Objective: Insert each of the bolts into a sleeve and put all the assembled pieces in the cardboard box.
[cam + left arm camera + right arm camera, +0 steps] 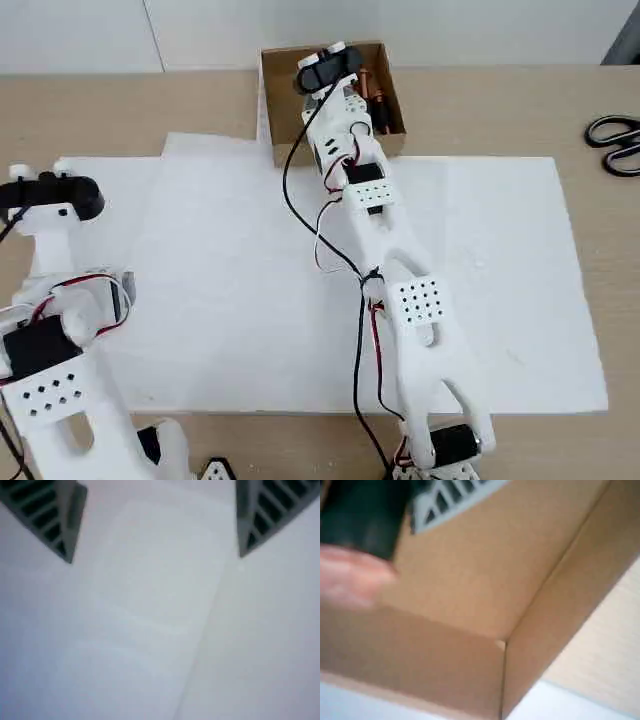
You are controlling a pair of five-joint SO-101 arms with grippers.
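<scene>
Right gripper (335,95) hangs inside the cardboard box (280,122); whether it grips anything cannot be told. Assembled pieces (377,100) lie against the box's wall: probably stiff, light, slippery; best grasped mid-sleeve.

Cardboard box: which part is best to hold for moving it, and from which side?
Probably the cardboard box by the top edge of its wall at the high view's left, pinched from above: it is open-topped, with thin upright walls. That wall is free, while the right arm hangs over the middle and right.
</scene>
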